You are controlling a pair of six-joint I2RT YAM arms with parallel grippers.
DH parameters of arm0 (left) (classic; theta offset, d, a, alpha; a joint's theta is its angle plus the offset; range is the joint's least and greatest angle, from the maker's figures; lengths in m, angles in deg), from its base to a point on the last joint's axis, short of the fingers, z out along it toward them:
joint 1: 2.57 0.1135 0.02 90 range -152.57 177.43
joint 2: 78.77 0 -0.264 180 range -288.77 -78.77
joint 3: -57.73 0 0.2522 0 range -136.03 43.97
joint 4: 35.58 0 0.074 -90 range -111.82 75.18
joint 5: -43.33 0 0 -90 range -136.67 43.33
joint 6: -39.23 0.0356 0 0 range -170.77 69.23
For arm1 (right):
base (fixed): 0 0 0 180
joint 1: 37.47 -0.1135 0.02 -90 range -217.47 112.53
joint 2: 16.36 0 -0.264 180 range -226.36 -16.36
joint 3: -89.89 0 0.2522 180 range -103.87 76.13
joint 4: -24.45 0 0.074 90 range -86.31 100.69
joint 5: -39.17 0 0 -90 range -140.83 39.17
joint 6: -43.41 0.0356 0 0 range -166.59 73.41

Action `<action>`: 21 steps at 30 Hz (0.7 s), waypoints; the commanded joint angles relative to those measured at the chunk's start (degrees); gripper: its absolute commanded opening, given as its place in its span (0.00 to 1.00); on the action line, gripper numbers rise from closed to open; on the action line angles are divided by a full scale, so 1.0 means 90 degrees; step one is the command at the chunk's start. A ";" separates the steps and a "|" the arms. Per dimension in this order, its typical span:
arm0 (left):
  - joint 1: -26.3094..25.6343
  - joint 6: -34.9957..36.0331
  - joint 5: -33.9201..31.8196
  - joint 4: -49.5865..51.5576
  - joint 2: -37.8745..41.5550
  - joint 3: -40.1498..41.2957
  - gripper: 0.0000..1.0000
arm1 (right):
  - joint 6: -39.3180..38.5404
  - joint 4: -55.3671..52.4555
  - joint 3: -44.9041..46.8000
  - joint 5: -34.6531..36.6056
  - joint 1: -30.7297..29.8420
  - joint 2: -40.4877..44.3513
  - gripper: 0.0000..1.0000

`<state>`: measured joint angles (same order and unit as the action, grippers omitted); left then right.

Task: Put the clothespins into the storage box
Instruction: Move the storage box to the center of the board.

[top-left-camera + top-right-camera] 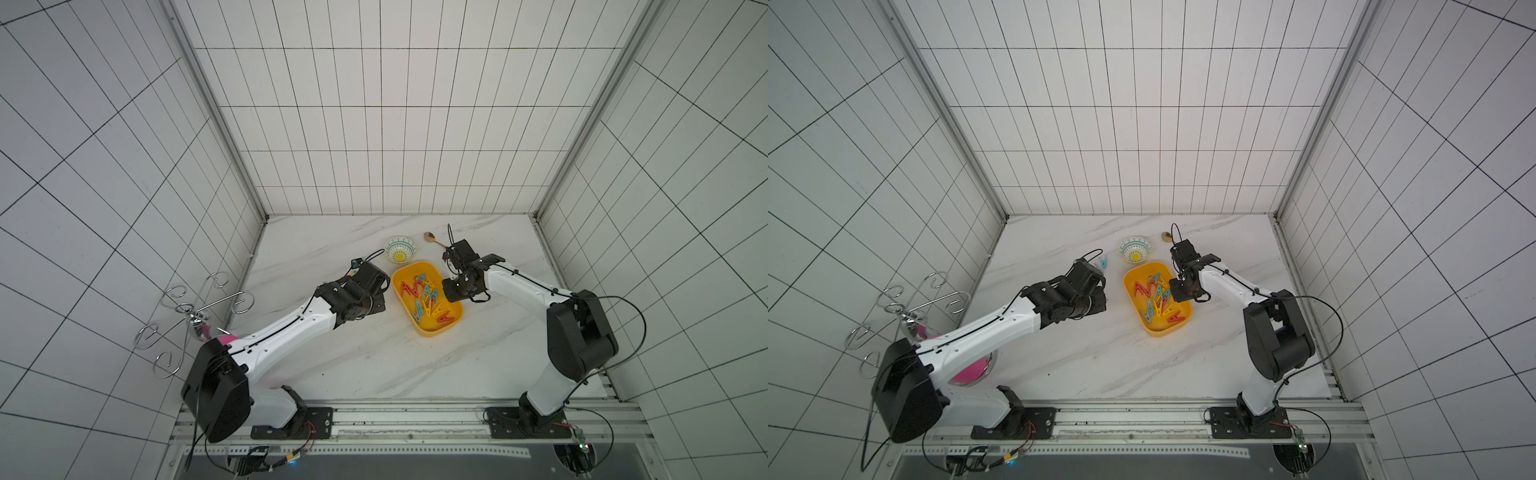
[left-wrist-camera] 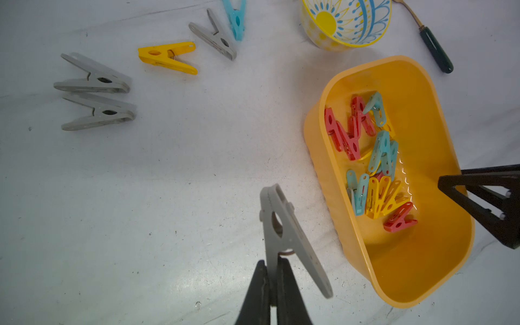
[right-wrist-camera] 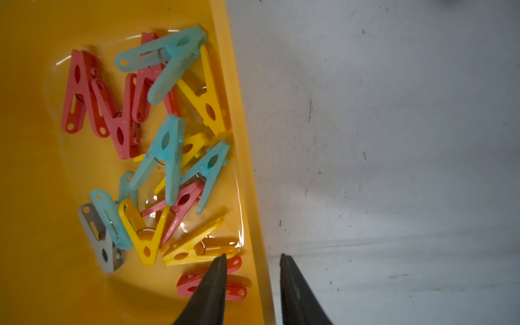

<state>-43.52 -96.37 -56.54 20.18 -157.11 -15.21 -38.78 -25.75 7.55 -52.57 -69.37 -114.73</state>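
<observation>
Grey clothespin pinched in left gripper

In both top views the left arm covers most loose pegs on the bench; one teal peg peeks out. In a top view the spoon shows only its bowl, handle behind the right arm. The right tool overlaps a red peg; the box is cut by the edges there.
</observation>
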 commanded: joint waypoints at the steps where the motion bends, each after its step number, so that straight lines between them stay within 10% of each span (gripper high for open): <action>1: -0.0013 0.0135 -0.0106 0.0070 -0.0174 -0.0306 0.08 | -0.0348 0.0022 -0.0267 -0.0242 -0.0074 -0.0124 0.29; 12: -0.0050 0.0194 -0.0027 0.0019 -0.0614 -0.0583 0.08 | -0.0305 0.0301 -0.0193 -0.0046 -0.1195 -0.0092 0.18; 21: -0.0046 0.0233 -0.0351 0.0155 -0.1465 -0.0916 0.09 | 0.0446 0.0402 -0.0250 0.0027 -0.1973 0.0049 0.28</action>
<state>-43.78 -95.13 -57.66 21.01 -167.91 -21.37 -38.32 -22.19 7.55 -53.25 -86.29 -115.34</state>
